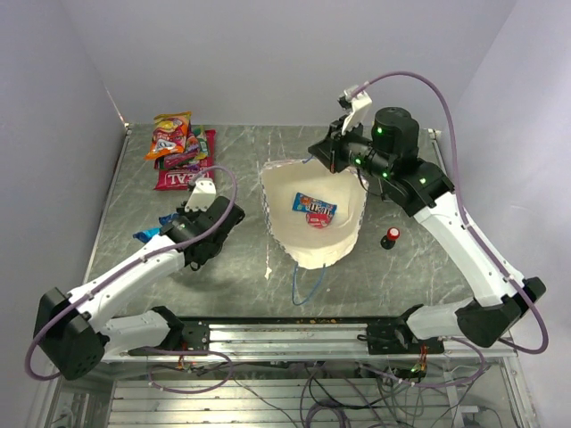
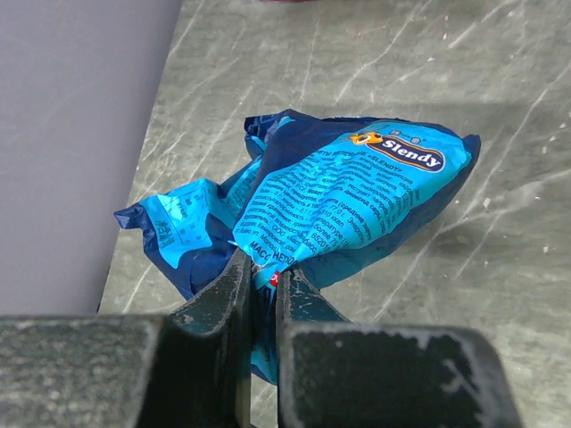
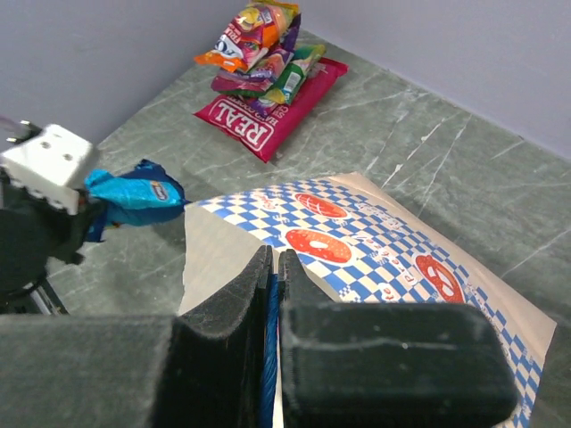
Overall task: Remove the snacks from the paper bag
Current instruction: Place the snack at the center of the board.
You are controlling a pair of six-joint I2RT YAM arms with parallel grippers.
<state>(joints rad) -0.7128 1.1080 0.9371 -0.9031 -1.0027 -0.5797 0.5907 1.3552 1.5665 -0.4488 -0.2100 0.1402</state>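
- Top external view: the paper bag (image 1: 343, 236) lies in the middle of the table (image 1: 241, 147), mouth open upward, so its cream inside shows. A blue packet (image 1: 314, 208) and a red one lie in it. I see no third snack inside, but the folds at the rim may hide something.
- In the same view the right gripper (image 1: 323, 159) is at the far rim of the bag. The left gripper (image 1: 168, 228) is left of the bag, well apart from it, and grasps a blue packet (image 1: 145, 234) low over the table. The pile of snacks (image 1: 178, 147) lies in the far left corner. A red-and-black knob (image 1: 391, 237) stands just right of the bag.
- Left wrist view: the fingers (image 2: 227, 294) are clenched only on the near edge of the blue packet, and most of it sticks out beyond them. I cannot tell whether it touches the table. In my judgement such a thin hold on shiny film may slip if the arm moves quickly, and the packet would fall before it reaches the pile.
- Right wrist view: the jaws are closed on the thin blue cord handle (image 3: 268, 352) of the bag, and the checkered outside lies under them. I think the cord may slide out of this grip. Then the bag's mouth could close over the packets inside. A strong pull could instead drag the bag against the knob.
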